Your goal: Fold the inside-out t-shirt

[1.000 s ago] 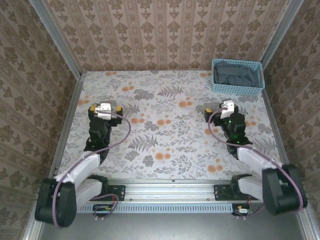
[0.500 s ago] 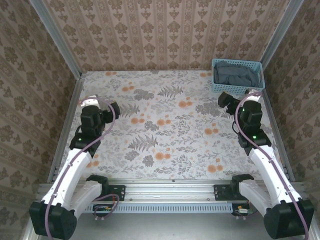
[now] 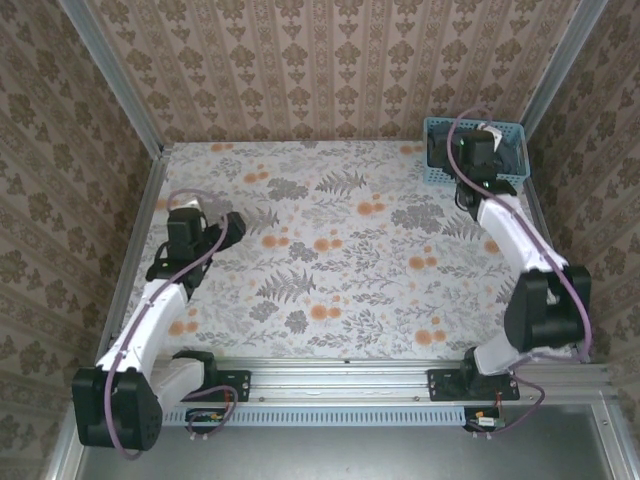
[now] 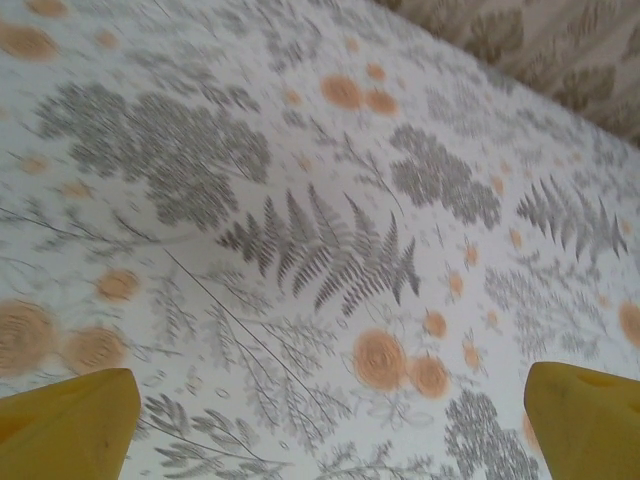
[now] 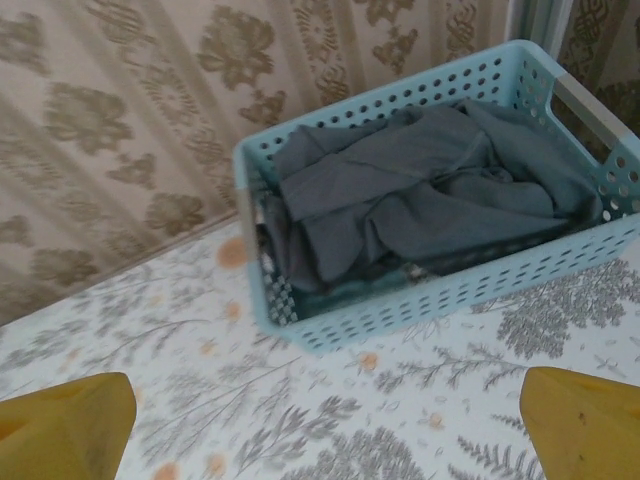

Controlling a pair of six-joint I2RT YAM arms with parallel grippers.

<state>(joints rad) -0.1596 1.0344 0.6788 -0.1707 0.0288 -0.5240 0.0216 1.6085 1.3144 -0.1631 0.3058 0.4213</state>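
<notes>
The top camera looks down from above and behind me, far from the basket [image 3: 437, 176] in the far right corner. My right wrist camera faces that basket close up; both views share it. My left wrist camera stares closely at table [image 4: 300, 150] well left of it.
</notes>
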